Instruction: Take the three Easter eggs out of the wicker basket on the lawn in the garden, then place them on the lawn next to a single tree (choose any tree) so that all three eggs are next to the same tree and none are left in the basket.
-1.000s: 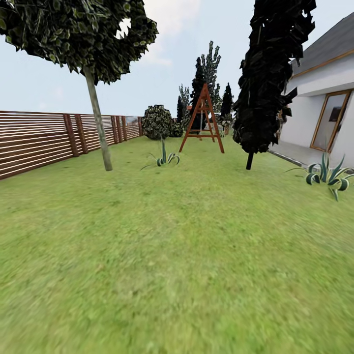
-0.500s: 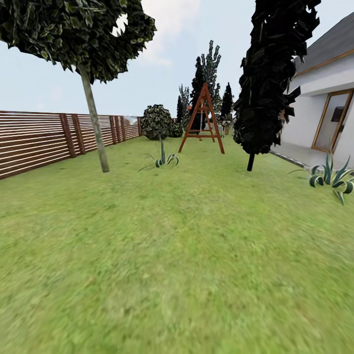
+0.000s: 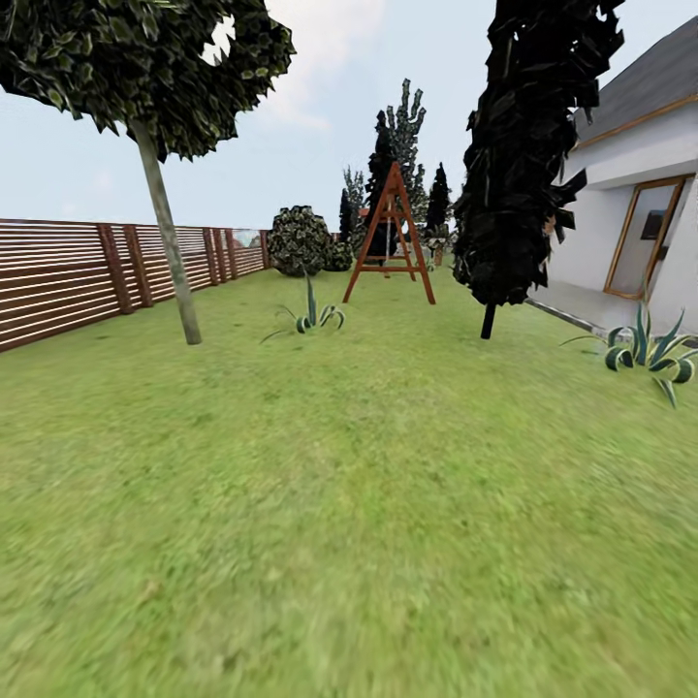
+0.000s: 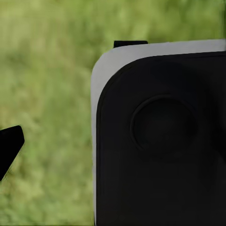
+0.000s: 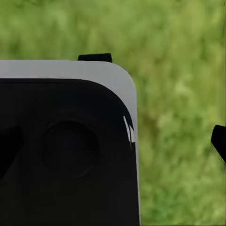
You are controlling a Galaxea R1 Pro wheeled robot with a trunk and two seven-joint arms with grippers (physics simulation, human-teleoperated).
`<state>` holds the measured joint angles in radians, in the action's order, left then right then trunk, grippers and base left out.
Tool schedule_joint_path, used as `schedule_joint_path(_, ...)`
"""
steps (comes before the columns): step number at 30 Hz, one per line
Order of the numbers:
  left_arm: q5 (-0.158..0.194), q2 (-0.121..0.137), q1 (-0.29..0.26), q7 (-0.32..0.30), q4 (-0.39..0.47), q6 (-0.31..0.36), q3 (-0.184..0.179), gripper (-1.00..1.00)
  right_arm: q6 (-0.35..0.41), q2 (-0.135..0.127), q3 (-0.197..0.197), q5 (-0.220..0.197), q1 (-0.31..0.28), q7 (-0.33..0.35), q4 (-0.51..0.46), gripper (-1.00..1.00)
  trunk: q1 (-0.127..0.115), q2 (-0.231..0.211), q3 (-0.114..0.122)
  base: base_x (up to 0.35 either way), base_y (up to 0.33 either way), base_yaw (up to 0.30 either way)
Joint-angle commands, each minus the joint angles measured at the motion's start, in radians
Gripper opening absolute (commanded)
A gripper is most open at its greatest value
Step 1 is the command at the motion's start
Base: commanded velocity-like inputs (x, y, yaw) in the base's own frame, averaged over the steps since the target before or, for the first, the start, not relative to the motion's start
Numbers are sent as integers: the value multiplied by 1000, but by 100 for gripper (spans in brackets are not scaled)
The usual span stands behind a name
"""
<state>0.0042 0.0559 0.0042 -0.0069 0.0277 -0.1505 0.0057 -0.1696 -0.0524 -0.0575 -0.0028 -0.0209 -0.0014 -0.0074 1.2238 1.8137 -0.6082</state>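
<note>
In transit, both arms tucked. Each wrist cam looks along a black, white-edged, round-cornered body panel [image 4: 160, 141] at blurred grass, so I carry nothing in sight. Left pincer: one dark fingertip [image 4: 9, 146] at the frame edge; apart or together, can't tell. Right pincer: same story, a dark tip [image 5: 219, 141] at the edge, can't tell. Arms held in presumably to keep clear while the base rolls.

Landmark: the tree [image 3: 165, 233]. Thin, straight, pale grey-tan trunk leaning slightly, with a jagged dark green crown flecked pale.

Lawn [image 3: 349, 523] runs from me to the tree and beyond: flat, mottled green, soft texture, nothing lying on the near stretch. No basket or eggs visible from here, so I judge the task is at the searching stage.

Just right of the tree: a spiky striped plant [image 3: 308, 315], stiff pointed leaves. Left of and behind the tree: the fence [image 3: 68, 281], dark brown horizontal slats on posts. Well right of the tree: a black columnar tree [image 3: 528, 165], ragged surface, a possible drop target. Another spiky plant [image 3: 645, 354] sits right of that, near the white house wall [image 3: 620, 223] with its tan-framed door.

Beyond the tree: a red-brown wooden A-frame [image 3: 391, 233] and a round mottled bush [image 3: 299, 240].
</note>
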Motion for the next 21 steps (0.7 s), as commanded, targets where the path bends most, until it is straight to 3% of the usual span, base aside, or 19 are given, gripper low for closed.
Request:
schedule_joint_path(1,0,0,0,0,1,-1,0,100,-4,0,-5,0,-1,0,1,100,1,0,-1,335,-14,-9)
schedule_joint_path(21,0,0,0,-1,1,-1,4,100,-4,0,-5,0,-1,0,1,100,1,0,-1,304,-133,-1)
